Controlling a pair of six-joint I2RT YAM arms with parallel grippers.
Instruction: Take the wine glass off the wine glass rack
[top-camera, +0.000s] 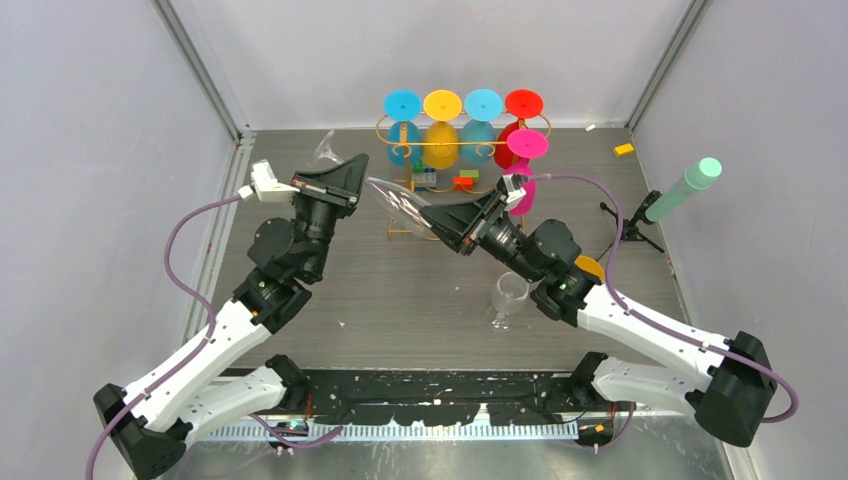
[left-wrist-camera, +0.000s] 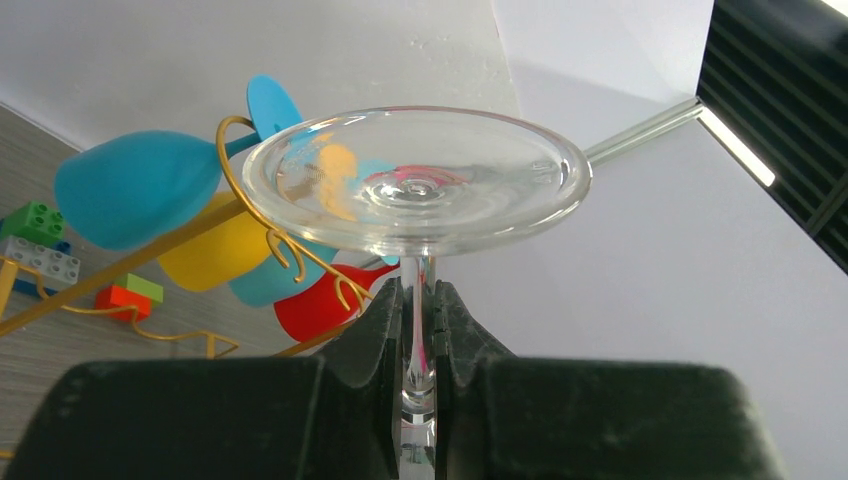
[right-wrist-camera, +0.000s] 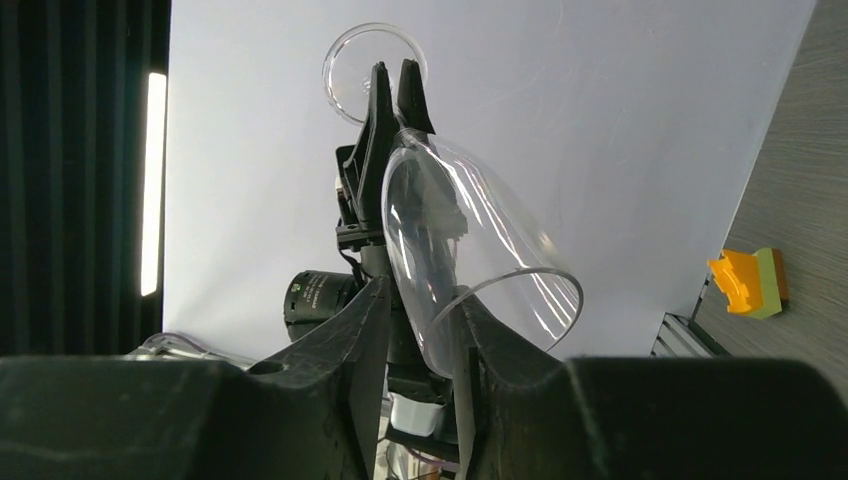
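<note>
— Where's the wine glass?
— Empty, in the air, off the wine glass rack at the far edge of the bench. The left gripper pinches its stem. Jaws of the right gripper flank the bowl; whether they bite, I can't tell.
— Then left shouldn't release until right holds gently but firmly.

A: Overhead view is coming through bright and even, only soft shadows lying on the bench.
B: A light strip is glaring in the wrist shot; the left claw is looking dark, blurry up close.
</note>
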